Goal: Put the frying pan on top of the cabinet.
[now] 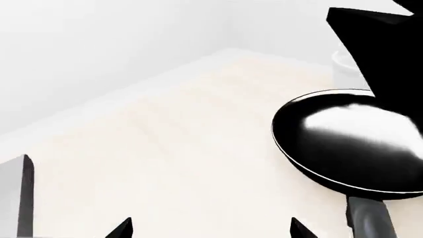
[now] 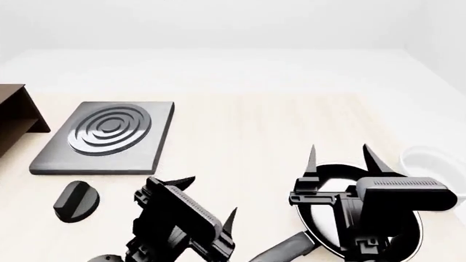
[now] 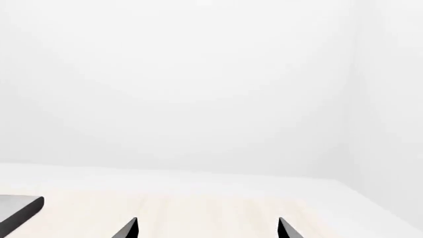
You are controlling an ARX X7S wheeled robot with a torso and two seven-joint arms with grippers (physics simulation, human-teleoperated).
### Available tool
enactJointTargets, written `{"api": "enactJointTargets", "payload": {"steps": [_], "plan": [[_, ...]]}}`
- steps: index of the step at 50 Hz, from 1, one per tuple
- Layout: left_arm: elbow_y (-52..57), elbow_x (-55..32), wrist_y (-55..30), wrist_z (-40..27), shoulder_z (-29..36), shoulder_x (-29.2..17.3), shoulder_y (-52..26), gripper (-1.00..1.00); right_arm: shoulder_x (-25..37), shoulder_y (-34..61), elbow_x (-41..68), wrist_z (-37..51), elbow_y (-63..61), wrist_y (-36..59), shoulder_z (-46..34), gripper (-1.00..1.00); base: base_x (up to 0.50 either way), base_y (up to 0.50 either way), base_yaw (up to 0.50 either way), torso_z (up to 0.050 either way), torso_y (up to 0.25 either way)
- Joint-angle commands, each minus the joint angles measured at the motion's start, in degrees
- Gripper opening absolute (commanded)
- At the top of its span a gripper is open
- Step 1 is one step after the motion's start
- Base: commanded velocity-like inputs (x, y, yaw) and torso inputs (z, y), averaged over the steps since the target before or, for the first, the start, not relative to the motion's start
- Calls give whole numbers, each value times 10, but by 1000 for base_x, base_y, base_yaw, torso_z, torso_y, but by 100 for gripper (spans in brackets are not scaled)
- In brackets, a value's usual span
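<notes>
Head view: frying pan (image 2: pixel 320 191) lying flat on the pale wooden surface (image 2: pixel 248 136) at the near right, largely hidden beneath the right gripper (image 2: pixel 341 158), long dark grey handle (image 2: pixel 287 250) angled toward the robot. Right gripper poised directly above the pan, jaws spread wide, pointed tips aimed away from the robot, nothing held between them. Left gripper (image 2: pixel 211 199) low at the near centre-left, just beside the pan handle, jaws likewise parted and empty. Square grey hob plate (image 2: pixel 109 136) with concentric rings further back on the left; small black round knob (image 2: pixel 76 201) in front of it, apart from it. Corner of the dark brown cabinet (image 2: pixel 15 117) at the far left edge, well apart from the pan. Pale, translucent round object (image 2: pixel 429 164) faintly seen beyond the pan at the right edge.

Left wrist view: frying pan (image 1: pixel 350 144) upright on the surface, glossy inside catching a pale reflection, black bulk of the right arm (image 1: pixel 383 44) above it; two finger tips (image 1: pixel 122 229) well separated at the frame edge.

Right wrist view: two finger tips (image 3: pixel 129 229) set wide apart, mostly white wall beyond.
</notes>
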Motion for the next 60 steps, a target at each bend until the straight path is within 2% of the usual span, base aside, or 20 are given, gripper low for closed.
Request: {"api": "enactJointTargets", "payload": {"steps": [1,12,28,37,47,60], "plan": [[105,-138,-254,114,12,-28,-71,100,4,0,3,3,2,-5,-3,100,0,0,0,0,0],[76,-187,-264,121,10,-26,-82,100,7,1,3,7,7,-10,-8,100,0,0,0,0,0],[39,-210,-252,65,34,-25,-102,100,11,3,4,13,8,-10,-13,100,0,0,0,0,0],[-11,-192,-229,48,76,-19,-122,100,12,4,5,15,10,-12,-16,100,0,0,0,0,0],[-129,-154,-179,53,159,7,-160,100,13,1,9,15,16,-21,-21,100,0,0,0,0,0],[-130,-166,-172,61,182,13,-155,100,15,1,12,17,20,-27,-24,100,0,0,0,0,0]]}}
